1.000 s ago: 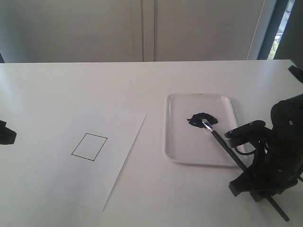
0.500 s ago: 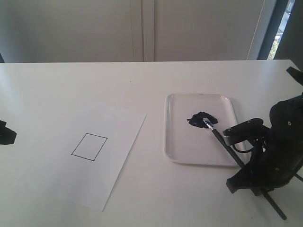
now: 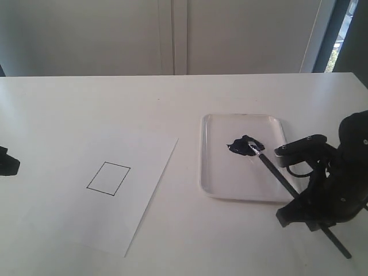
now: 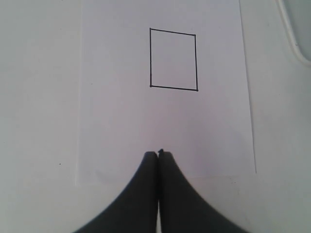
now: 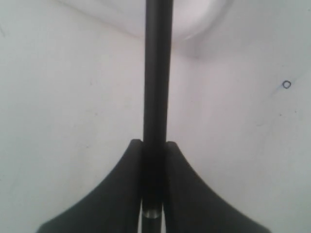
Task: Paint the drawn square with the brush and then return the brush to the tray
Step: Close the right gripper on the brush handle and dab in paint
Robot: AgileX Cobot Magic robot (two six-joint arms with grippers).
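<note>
- A plain white desk (image 3: 172,98) carries everything.
- A sheet of white paper (image 3: 132,155) lies flat on its left half, turned askew.
- A shallow white tray (image 3: 227,175) sits on its right half, near the paper, not touching.

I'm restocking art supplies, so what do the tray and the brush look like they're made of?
The tray looks like glossy white plastic: its raised rim catches soft highlights. The brush has a smooth black handle, painted wood or plastic, I can't tell which, and a pale ferrule, probably metal.
</note>
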